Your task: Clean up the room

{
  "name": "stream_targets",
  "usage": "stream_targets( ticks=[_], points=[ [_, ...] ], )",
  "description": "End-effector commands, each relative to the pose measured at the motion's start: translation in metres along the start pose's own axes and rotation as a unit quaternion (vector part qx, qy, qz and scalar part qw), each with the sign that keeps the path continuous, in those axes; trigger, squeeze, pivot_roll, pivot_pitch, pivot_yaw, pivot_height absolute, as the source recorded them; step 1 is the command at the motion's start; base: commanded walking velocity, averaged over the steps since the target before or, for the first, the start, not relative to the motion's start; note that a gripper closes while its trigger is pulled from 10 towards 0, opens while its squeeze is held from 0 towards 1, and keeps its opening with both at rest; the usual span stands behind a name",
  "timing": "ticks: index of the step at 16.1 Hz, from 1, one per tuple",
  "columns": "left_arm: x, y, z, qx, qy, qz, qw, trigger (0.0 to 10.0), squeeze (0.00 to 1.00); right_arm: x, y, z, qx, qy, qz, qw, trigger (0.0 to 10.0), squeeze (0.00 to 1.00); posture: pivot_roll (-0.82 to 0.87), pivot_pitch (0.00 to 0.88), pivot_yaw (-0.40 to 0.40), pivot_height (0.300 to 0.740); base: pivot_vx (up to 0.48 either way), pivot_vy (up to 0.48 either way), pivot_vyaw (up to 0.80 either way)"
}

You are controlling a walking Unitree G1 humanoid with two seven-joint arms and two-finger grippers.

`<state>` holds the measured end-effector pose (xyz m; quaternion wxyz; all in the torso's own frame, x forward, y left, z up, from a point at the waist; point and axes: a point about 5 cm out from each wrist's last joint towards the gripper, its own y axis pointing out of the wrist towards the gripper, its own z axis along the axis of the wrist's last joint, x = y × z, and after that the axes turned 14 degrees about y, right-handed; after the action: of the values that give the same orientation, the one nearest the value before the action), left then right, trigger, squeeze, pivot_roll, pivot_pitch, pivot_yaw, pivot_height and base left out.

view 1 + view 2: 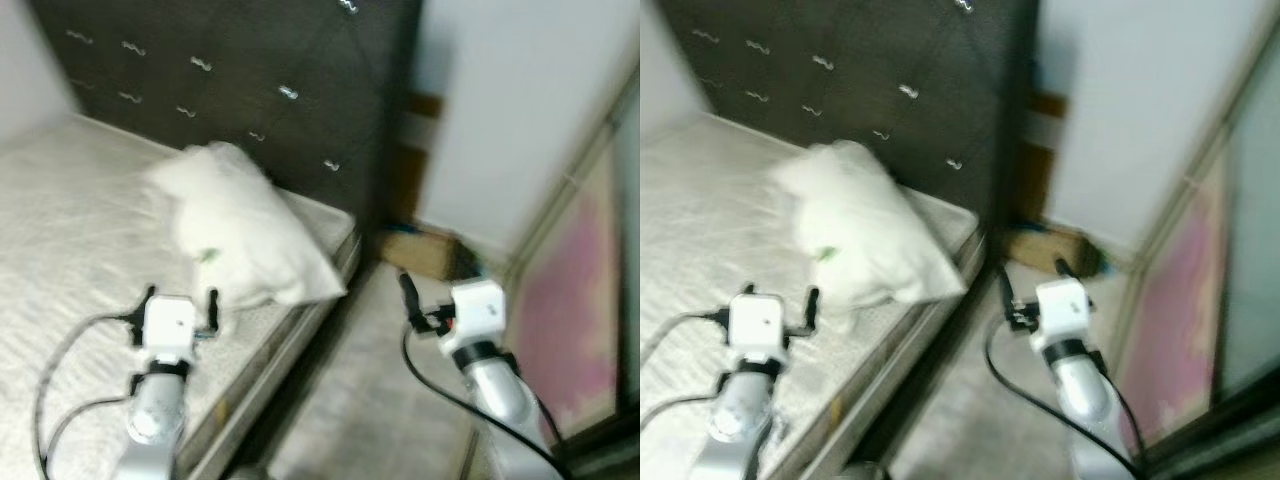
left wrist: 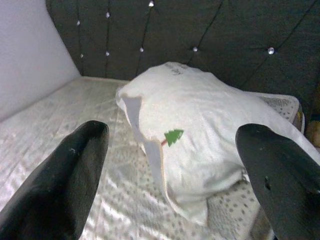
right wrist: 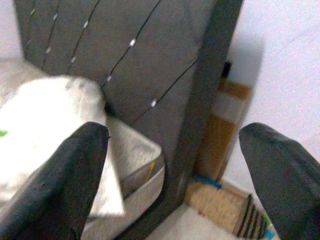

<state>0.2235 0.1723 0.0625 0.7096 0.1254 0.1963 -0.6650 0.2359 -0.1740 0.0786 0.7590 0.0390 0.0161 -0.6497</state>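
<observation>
Blurry head views here. A white pillow (image 1: 240,225) with a small green tree print lies on the bed (image 1: 70,210), up against the dark tufted headboard (image 1: 250,70). The left hand (image 1: 180,303) hovers over the mattress, fingers spread apart, with the pillow just ahead of them, not touching. The right hand (image 3: 175,175), fingers also wide apart and empty, hangs over the floor (image 1: 370,400) beside the bed, pillow off to its left.
</observation>
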Motion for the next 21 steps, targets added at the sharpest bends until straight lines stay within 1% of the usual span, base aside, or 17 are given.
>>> stream_targets(
  ticks=[1, 4, 7, 9, 10, 11, 12, 13, 14, 15, 16, 17, 18, 20, 21],
  points=[
    [-0.002, 0.001, 0.001, 0.003, 0.001, -0.003, 1.0, 10.0, 0.0, 0.002, 0.001, 0.0, 0.001, 0.002, -0.003, 1.0, 10.0, 0.0, 0.0, 0.004, -0.02, 0.74, 0.0, 0.0, 0.8],
    [-0.002, -0.001, -0.001, 0.0, -0.002, -0.001, 1.0, 10.0, 0.0, 0.004, 0.001, -0.001, -0.001, 0.0, -0.005, 1.0, 10.0, 0.0, 0.0, 0.004, -0.021, 0.74, 0.0, 0.0, 0.8],
    [-0.006, 0.0, -0.005, -0.012, -0.012, 0.01, 1.0, 10.0, 0.0, 0.005, 0.003, -0.001, -0.001, -0.001, -0.002, 1.0, 10.0, 0.0, 0.0, 0.004, -0.022, 0.74, 0.0, 0.0, 0.8],
    [-0.008, 0.0, -0.002, 0.0, -0.017, 0.018, 1.0, 10.0, 0.0, 0.007, 0.005, -0.001, -0.001, 0.0, -0.002, 1.0, 10.0, 0.0, 0.0, 0.002, -0.024, 0.74, 0.0, 0.0, 0.8],
    [-0.006, 0.0, 0.001, 0.009, -0.061, 0.002, 0.998, 10.0, 0.0, 0.007, 0.005, -0.002, -0.005, 0.013, -0.006, 1.0, 10.0, 0.0, 0.0, 0.003, -0.027, 0.74, 0.0, 0.0, 0.8],
    [-0.004, -0.001, 0.003, 0.018, -0.112, -0.017, 0.993, 10.0, 0.0, 0.008, 0.004, -0.004, -0.011, 0.029, -0.012, 0.999, 10.0, 0.0, 0.0, 0.004, -0.027, 0.74, 0.0, 0.0, 0.8],
    [-0.004, -0.001, 0.004, 0.021, -0.095, -0.013, 0.995, 10.0, 0.0, 0.009, 0.002, -0.006, -0.014, 0.033, -0.016, 0.999, 10.0, 0.0, 0.0, 0.001, -0.028, 0.74, 0.0, 0.0, 0.8],
    [-0.002, 0.0, 0.005, 0.021, -0.097, -0.015, 0.995, 10.0, 0.0, 0.01, 0.001, -0.007, -0.016, 0.037, -0.019, 0.999, 10.0, 0.0, 0.0, 0.001, -0.029, 0.74, 0.0, 0.0, 0.8],
    [0.001, 0.0, 0.004, 0.015, -0.121, -0.021, 0.992, 10.0, 0.0, 0.01, 0.001, -0.007, -0.015, 0.043, -0.022, 0.999, 10.0, 0.0, 0.0, 0.001, -0.029, 0.74, 0.0, 0.0, 0.8],
    [0.0, 0.002, 0.009, 0.047, -0.121, -0.015, 0.991, 10.0, 0.0, 0.009, 0.002, -0.007, -0.015, 0.041, -0.02, 0.999, 10.0, 0.0, 0.0, 0.005, -0.03, 0.74, 0.0, 0.0, 0.8],
    [0.0, 0.003, 0.011, 0.061, -0.113, -0.016, 0.992, 10.0, 0.0, 0.009, 0.002, -0.007, -0.015, 0.041, -0.02, 0.999, 10.0, 0.0, 0.0, 0.008, -0.029, 0.74, 0.0, 0.0, 0.8],
    [0.0, 0.002, 0.011, 0.057, -0.125, -0.022, 0.99, 10.0, 0.0, 0.009, 0.003, -0.007, -0.015, 0.042, -0.02, 0.999, 10.0, 0.0, 0.0, 0.012, -0.028, 0.74, 0.0, 0.0, 0.78],
    [0.0, 0.002, 0.01, 0.054, -0.124, -0.018, 0.991, 10.0, 0.0, 0.009, 0.003, -0.008, -0.016, 0.042, -0.02, 0.999, 10.0, 0.0, 0.01, 0.014, -0.025, 0.74, 0.0, 0.0, 0.66],
    [-0.002, 0.002, 0.008, 0.042, -0.115, -0.008, 0.992, 10.0, 0.0, 0.009, 0.004, -0.008, -0.015, 0.046, -0.02, 0.999, 10.0, 0.0, 0.01, 0.022, -0.021, 0.74, 0.0, 0.0, 0.25],
    [-0.004, 0.002, 0.007, 0.042, -0.103, -0.002, 0.994, 10.0, 0.0, 0.009, 0.004, -0.008, -0.015, 0.047, -0.02, 0.999, 10.0, 0.0, 0.01, 0.023, -0.021, 0.74, 0.0, 0.0, 0.0]
  ],
)
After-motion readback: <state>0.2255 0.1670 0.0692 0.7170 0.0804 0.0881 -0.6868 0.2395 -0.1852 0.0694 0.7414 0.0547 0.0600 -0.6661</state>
